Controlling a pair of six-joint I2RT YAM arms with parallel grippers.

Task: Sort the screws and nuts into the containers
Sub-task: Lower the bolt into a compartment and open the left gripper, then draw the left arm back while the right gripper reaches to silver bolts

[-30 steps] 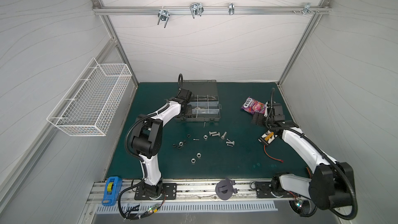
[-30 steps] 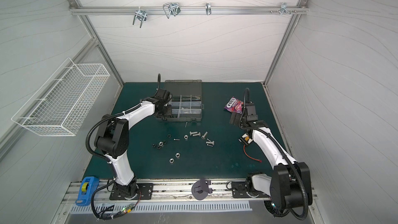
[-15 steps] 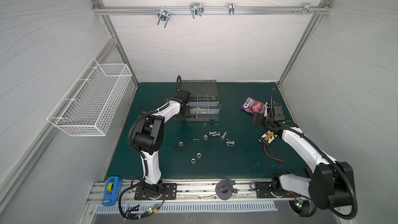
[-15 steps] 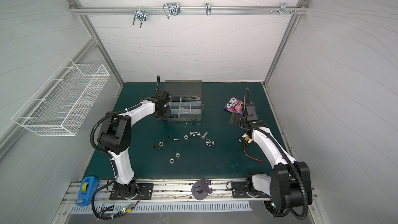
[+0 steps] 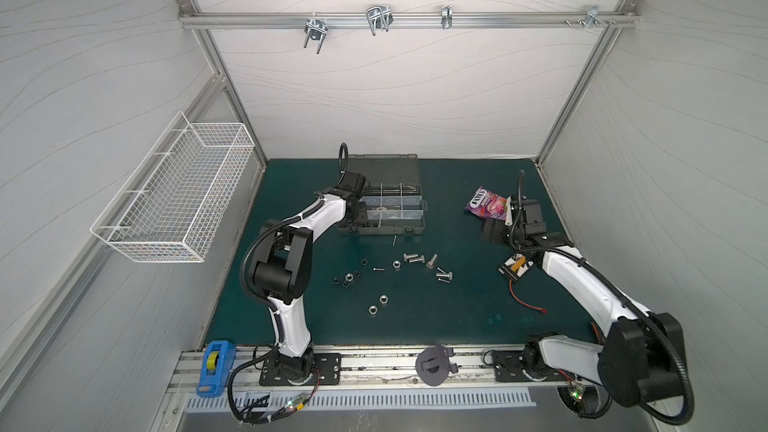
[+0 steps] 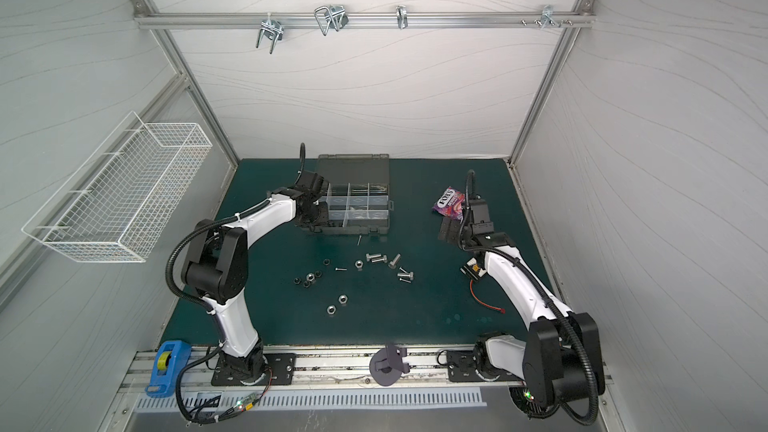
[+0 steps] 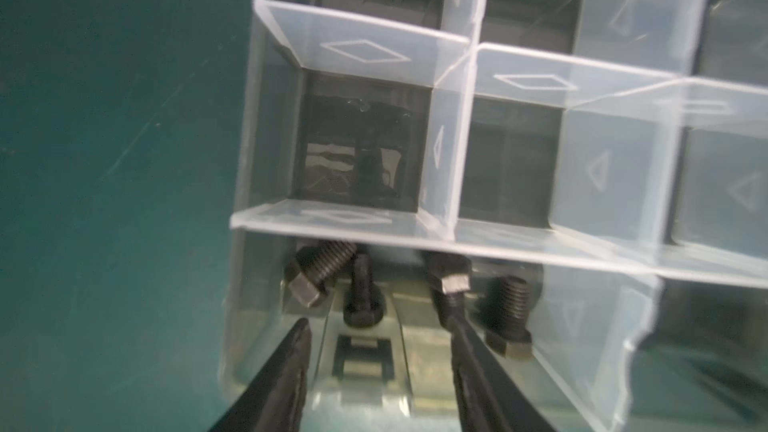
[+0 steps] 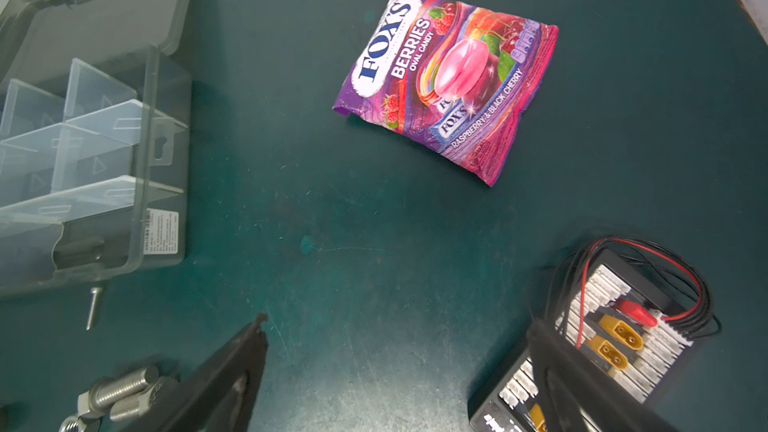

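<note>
Left tool [image 7: 378, 318] released, fingers apart over a corner compartment of the containers [image 7: 340, 222], black screws [image 7: 320, 268] lying inside, right tool [image 8: 401, 322] spread wide, empty, above bench [image 8: 353, 243] near candy bag [image 8: 449, 81], silver screws [image 5: 414, 259] and nuts [image 5: 383, 299] loose mid-bench

On my dark green mat [image 5: 457, 326], in a top view: grey organizer case [image 5: 386, 229] upper centre, loose hex bolts [image 5: 414, 258] and nuts [image 5: 383, 299] mid-frame, Fox's candy bag [image 5: 484, 205] and red-wired connector board [image 5: 515, 271] at right.
</note>
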